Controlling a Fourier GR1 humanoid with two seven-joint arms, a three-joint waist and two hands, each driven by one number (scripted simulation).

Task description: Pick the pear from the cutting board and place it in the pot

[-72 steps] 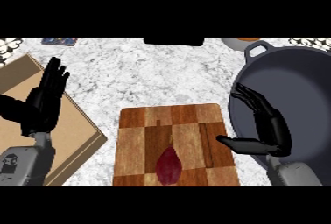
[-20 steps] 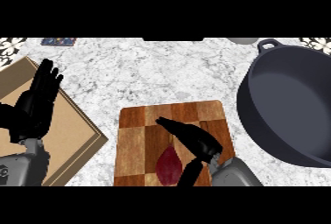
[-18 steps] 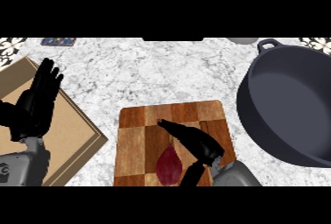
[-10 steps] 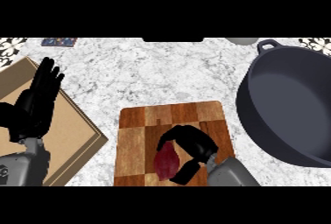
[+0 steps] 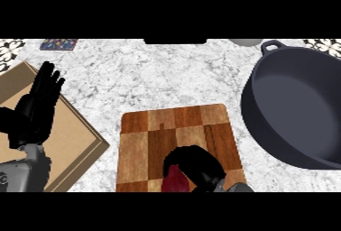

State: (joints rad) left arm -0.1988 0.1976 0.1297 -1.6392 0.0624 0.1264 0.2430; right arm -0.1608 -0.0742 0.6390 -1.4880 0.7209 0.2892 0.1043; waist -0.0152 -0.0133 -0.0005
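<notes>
Under the curled fingers of the right hand (image 5: 193,166) lay the pear (image 5: 174,181), a dark red shape showing just below and to the left of the palm. The hand came in from the lower edge and arched over the fruit's upper end, fingers bent down and round it in a grip, which hid part of the pear. Whether the fruit was lifted or lying on the wood could not be told. Both sat at the near end of the cutting board (image 5: 174,128), whose bare checkered wood ran away ahead of the fingertips.

Off to that hand's right and further from the robot stood the pot (image 5: 293,113), wide, dark and with nothing in it, its near wall just beside the board's right edge. Its closeness suited the job: the carry would likely be a short lift, up over the rim and to the right. By my reading, the grasp was the step in hand, and the placing had not begun.

Well apart on the other side, the left hand (image 5: 36,106) rested open with fingers straight and pointing up, over a tan box (image 5: 70,135) on the marble counter (image 5: 153,76). It took no part in the task.
</notes>
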